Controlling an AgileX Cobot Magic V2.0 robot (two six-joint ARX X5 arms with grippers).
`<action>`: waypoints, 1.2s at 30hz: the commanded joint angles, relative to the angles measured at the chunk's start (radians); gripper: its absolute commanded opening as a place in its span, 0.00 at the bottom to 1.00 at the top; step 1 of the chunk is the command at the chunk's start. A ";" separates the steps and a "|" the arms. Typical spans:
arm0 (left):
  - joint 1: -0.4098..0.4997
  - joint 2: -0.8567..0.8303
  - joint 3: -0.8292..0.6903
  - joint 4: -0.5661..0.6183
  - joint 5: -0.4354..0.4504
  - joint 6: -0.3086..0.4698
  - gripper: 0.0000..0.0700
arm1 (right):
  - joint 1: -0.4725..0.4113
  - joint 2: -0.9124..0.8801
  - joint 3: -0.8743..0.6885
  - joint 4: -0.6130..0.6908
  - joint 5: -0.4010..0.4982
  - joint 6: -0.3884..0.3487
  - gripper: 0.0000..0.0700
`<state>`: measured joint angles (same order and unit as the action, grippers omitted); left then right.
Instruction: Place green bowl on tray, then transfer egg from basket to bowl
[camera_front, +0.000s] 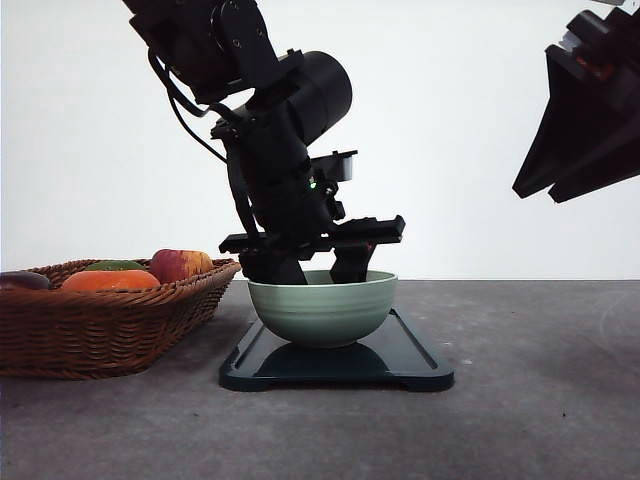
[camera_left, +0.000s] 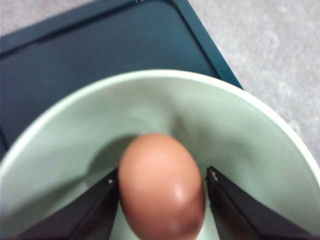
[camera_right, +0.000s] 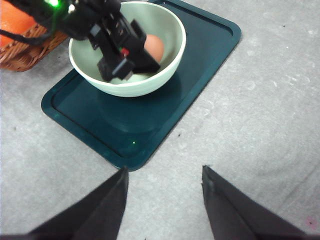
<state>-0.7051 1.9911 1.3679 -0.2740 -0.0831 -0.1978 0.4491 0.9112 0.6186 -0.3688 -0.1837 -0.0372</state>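
The mottled grey stone-like counter (camera_front: 520, 400) runs bare across the near edge. On it, at centre, lies the flat dark navy-black rectangular tray (camera_front: 420, 368) with rounded corners and a low raised rim. The round pale sage-green ridged bowl (camera_front: 322, 310) stands on the tray, towards its far left part as seen from the right wrist. The left gripper (camera_left: 161, 185) reaches down into the bowl, its black fingers (camera_left: 227, 205) pressed to either side of the small smooth reddish-brown egg (camera_left: 161, 182), which sits low inside the bowl. To the left, just beside the tray, stands the wide shallow brown woven wicker basket (camera_front: 100, 325), holding a red-and-yellow apple (camera_front: 178, 264) and a flattish orange fruit (camera_front: 110, 281). The right gripper (camera_right: 164, 200) hangs high at the right, parted and holding nothing. Behind the counter's far edge rises a plain white wall (camera_front: 450, 130).
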 joint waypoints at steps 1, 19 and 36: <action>-0.010 0.029 0.031 -0.026 -0.003 0.009 0.51 | 0.005 0.008 0.002 0.009 -0.003 0.004 0.41; -0.006 0.011 0.424 -0.504 -0.004 0.023 0.51 | 0.005 0.008 0.002 0.009 -0.003 0.011 0.41; 0.021 -0.359 0.126 -0.442 -0.003 0.087 0.51 | 0.005 0.008 0.002 0.010 -0.003 0.011 0.41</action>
<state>-0.6814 1.6396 1.5018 -0.7293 -0.0830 -0.1230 0.4492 0.9112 0.6186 -0.3683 -0.1841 -0.0360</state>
